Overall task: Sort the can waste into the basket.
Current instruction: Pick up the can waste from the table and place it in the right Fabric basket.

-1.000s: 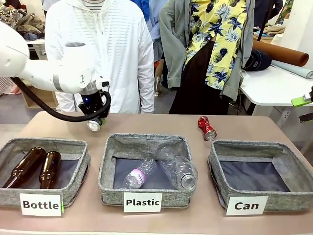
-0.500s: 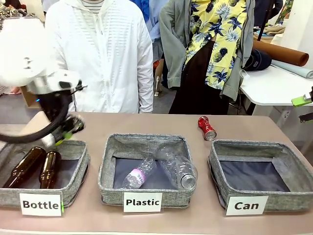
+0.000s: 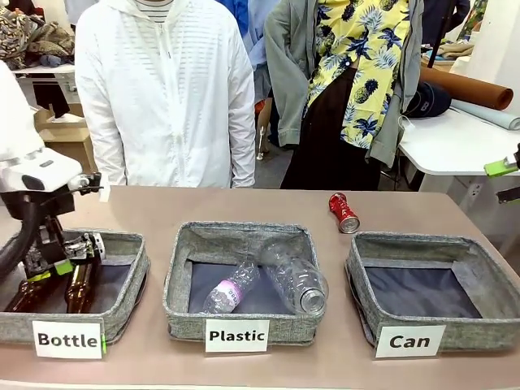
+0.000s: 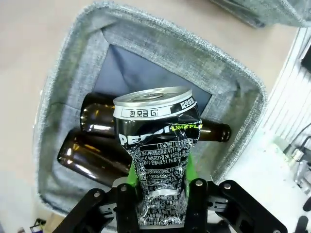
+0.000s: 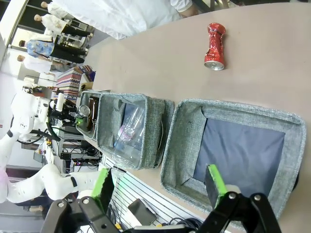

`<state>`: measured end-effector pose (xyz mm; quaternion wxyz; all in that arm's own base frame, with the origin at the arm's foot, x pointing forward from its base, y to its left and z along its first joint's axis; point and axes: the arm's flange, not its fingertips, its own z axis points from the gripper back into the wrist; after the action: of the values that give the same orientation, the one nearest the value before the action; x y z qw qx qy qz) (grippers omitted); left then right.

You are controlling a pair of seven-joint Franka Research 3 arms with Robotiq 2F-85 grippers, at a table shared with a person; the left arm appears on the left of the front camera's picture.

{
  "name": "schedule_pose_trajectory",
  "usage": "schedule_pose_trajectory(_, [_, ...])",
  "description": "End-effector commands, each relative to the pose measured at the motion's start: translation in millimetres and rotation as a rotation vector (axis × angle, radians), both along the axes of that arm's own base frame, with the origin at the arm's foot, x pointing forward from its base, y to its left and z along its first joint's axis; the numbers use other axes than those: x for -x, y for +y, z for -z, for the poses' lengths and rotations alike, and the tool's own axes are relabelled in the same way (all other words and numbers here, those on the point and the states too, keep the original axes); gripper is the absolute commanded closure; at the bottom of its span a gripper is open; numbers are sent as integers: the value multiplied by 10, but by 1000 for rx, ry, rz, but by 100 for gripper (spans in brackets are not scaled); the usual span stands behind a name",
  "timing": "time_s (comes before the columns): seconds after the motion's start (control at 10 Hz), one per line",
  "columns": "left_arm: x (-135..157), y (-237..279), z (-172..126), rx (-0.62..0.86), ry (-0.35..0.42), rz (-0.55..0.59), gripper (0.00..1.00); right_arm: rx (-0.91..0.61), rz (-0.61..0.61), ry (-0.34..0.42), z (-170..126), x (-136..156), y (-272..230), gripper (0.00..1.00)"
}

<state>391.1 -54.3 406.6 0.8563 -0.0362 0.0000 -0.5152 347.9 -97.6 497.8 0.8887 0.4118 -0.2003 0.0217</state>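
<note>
Left gripper [image 4: 162, 171] is clamped tight on the crushed silver can with black print [image 4: 156, 130], right above the grey fabric "Bottle" bin [image 4: 146, 22] with two brown glass bottles [image 4: 95, 119] in it. Right gripper [image 5: 158, 182] is spread wide with nothing in it, over the grey felt "Can" basket [image 5: 228, 109]. The crushed red can [image 3: 344, 213] lies on the table just behind that basket.

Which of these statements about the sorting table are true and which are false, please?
1. The left arm's jaws are shut on the crushed silver-and-black metal can. True.
2. That can hangs over the grey fabric bin labelled "Can". False: it is over the grey fabric "Bottle" bin, above two brown glass bottles.
3. The crushed red metal can lies on the table, outside the bins. True.
4. The right arm's jaws hold a clear plastic bottle. False: they stand open and empty.
</note>
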Motion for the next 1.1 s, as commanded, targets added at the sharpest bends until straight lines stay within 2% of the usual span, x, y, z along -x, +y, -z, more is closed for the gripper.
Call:
schedule_pose_trajectory(0.0, [-21, -128, 21, -43, 35, -10, 100, -3, 13, 1, -22, -28, 16, 0])
schedule_pose_trajectory(0.1, [-21, -128, 21, -43, 35, -10, 100, -3, 13, 1, -22, -28, 16, 0])
schedule_pose_trajectory(0.2, [2, -66, 41, -10, 14, 0, 61, -3, 13, 1, -22, -28, 16, 0])
schedule_pose_trajectory(0.3, [175, -335, -102, 184, -75, -91, 61, -3, 13, 1, -22, -28, 16, 0])
schedule_pose_trajectory(0.5, [620, -1153, -574, 163, -236, 54, 61, -3, 13, 1, -22, -28, 16, 0])
schedule_pose_trajectory(0.7, [853, -2045, -888, 135, -327, 266, 61, 0, 0, 0, -1, 0, 0, 0])
schedule_pose_trajectory(0.8, [903, -2613, -1081, 129, -365, 358, 61, 55, 11, -44, -328, 169, -231, 0])
schedule_pose_trajectory(1.0, [898, -3647, -1310, 142, -419, 513, 61, 107, -13, -107, -676, 567, -803, 0])
